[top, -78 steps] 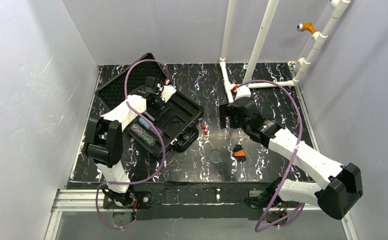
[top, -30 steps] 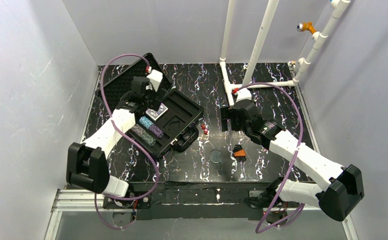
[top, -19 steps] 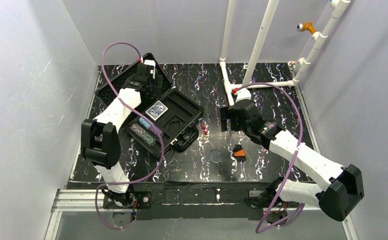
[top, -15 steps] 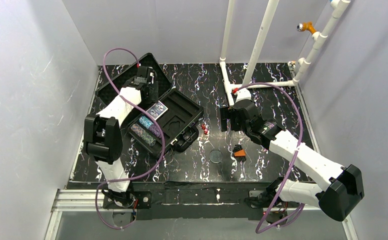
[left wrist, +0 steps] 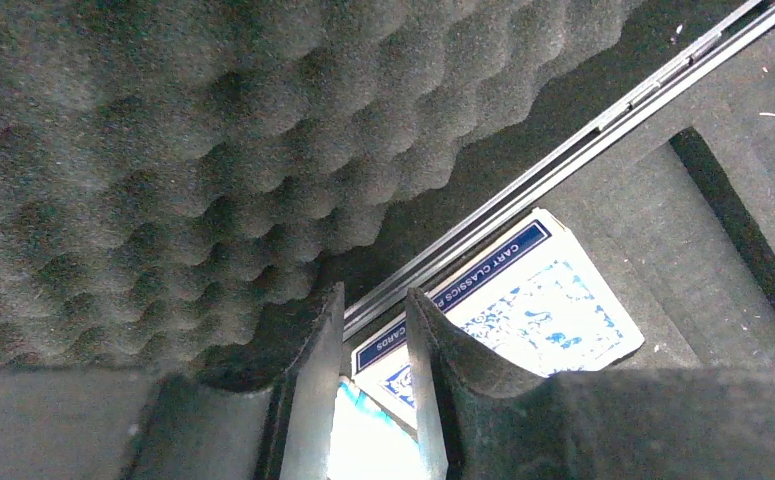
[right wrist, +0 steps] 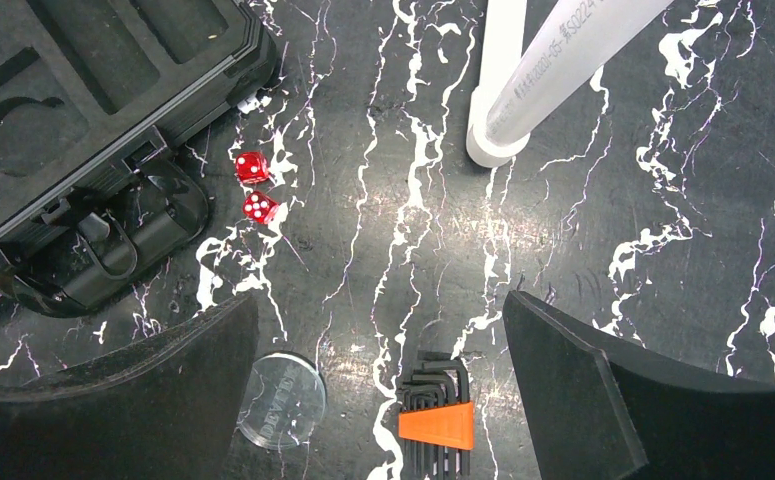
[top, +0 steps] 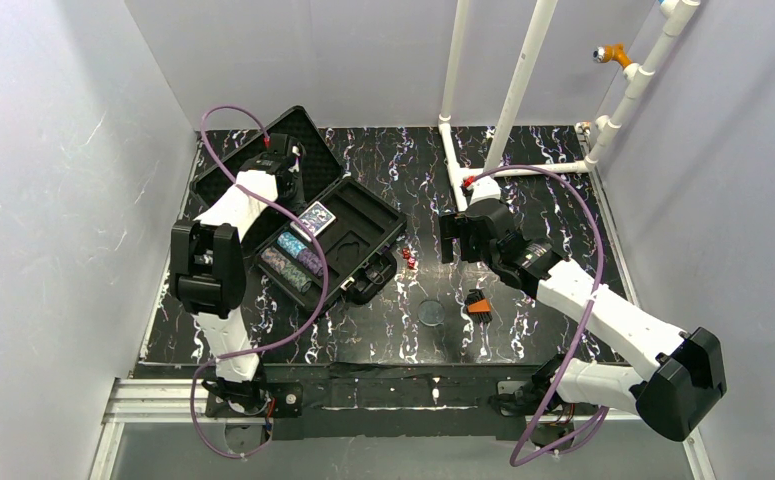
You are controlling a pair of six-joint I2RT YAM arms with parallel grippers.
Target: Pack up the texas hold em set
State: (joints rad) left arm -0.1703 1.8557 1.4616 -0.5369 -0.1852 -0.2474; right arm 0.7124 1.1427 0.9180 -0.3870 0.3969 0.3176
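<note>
**Over the foam-lined lid of the black hard case [top: 363,215], the left pincer [left wrist: 373,300] is nearly together**

The left pincer's fingers [left wrist: 315,380] are held a narrow slit apart, with nothing seen between them. A blue-backed card deck [left wrist: 523,290] is seated in the case's moulded tray [top: 348,240], near the rolls of teal, purple and dark poker chips [top: 293,258]. The right pincer [right wrist: 378,310] is spread wide above the black marbled counter [right wrist: 663,150]. A clear round disc [right wrist: 281,400] is left outside the case, near two red dice [right wrist: 251,167] and an orange-handled hex-key set [right wrist: 436,410].

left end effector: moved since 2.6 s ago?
Yes. The left end effector went from above the moulded tray toward the far left, and is now over the foam lid, beyond the card deck.
</note>
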